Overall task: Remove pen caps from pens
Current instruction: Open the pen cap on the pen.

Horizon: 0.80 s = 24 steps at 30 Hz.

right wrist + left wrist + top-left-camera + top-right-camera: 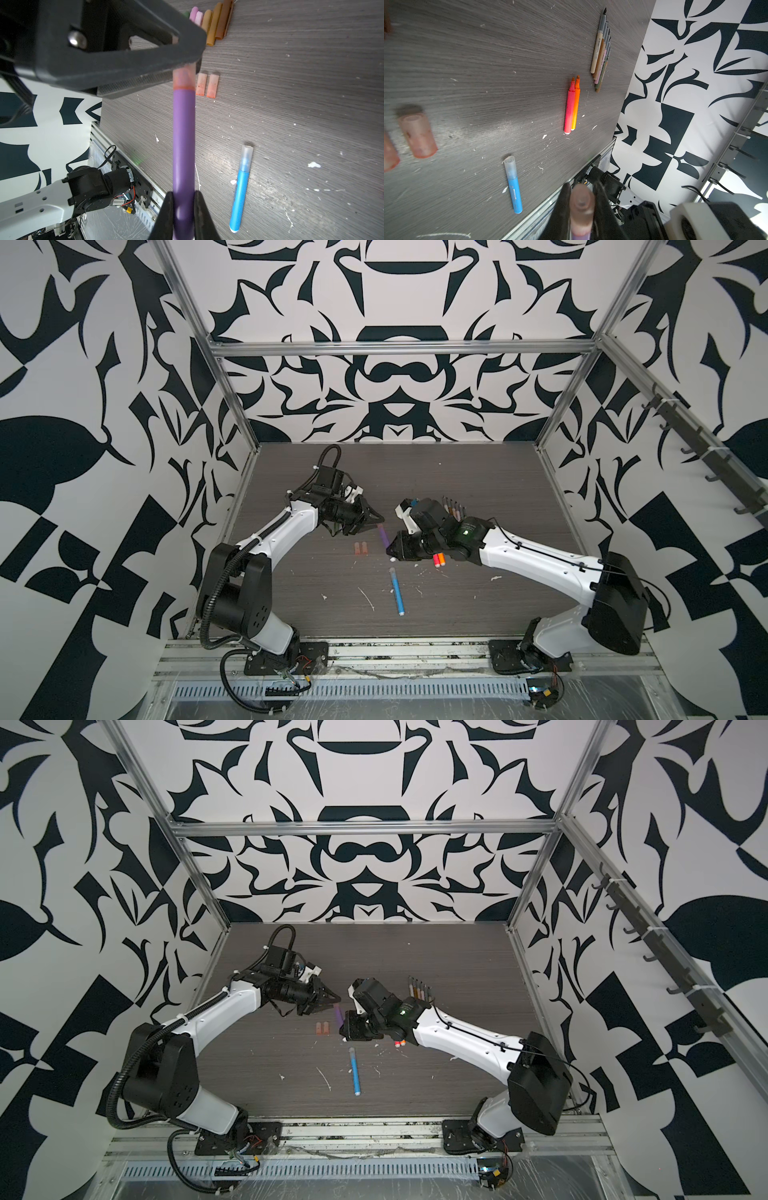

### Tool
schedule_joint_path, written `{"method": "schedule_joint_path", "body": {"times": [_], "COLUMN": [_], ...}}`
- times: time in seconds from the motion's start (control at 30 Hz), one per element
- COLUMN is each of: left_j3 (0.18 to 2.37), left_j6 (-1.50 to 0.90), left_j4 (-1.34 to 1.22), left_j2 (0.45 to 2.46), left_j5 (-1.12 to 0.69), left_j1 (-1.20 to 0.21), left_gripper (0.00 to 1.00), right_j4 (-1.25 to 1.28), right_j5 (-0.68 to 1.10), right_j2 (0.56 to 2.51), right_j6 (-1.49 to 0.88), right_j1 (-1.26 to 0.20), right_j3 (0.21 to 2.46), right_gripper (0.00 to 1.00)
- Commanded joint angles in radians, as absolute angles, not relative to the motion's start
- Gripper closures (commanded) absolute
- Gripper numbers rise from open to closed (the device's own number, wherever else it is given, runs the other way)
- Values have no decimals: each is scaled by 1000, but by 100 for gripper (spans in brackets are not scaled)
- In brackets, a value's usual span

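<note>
Right end effector [184, 200] is clamped on the purple pen [184, 135] barrel, mid-frame in both top views. Left end effector [581, 192] appears clamped on that pen's cap [581, 205], though blur limits certainty; the cap is seated on the pen. Two loose caps [360, 548] lie on the tabletop [478, 614] just left of the pen. A capped blue pen [396, 591] lies lower centre.
</note>
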State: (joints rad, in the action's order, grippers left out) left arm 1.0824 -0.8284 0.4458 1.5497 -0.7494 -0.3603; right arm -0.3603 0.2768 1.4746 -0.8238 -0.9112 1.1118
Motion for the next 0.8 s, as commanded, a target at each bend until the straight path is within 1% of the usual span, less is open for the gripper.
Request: {"method": "schedule_joint_path", "body": {"times": [0.0,0.03,0.07,0.1,0.27,0.43,0.77], "left_j3": [1122,1124,1126,1130,1146,1152,1143], "left_j6": [-836,-838,-841,-843,-852,-856,-854], "left_j4": [449,449,448,448,449,449,449], "left_j2": [1558,1557,1555,1555,1551,1552,1543], "left_j5": [-788,-788,-787,-790,-792,-799,-808], "left_j1": [-366,-366,-366,-366,-365,-366,-366], "left_gripper": [100,100,100,100,100,100,100], "right_j4": [-324,-324,-322,-318,-319,-310,-308], "right_j5": [271,268,265,266,270,270,259], "right_j2": [1475,1473,1471,1471,1478,1483,1490], "right_j6": [-830,-830,-829,-829,-829,-830,-832], "right_j1": [-907,-908,-908,-907,-907,-907,-900], "right_j3": [1150,1150,1148,1145,1144,1143,1155], "right_gripper": [90,82,77,75,74,78,77]}}
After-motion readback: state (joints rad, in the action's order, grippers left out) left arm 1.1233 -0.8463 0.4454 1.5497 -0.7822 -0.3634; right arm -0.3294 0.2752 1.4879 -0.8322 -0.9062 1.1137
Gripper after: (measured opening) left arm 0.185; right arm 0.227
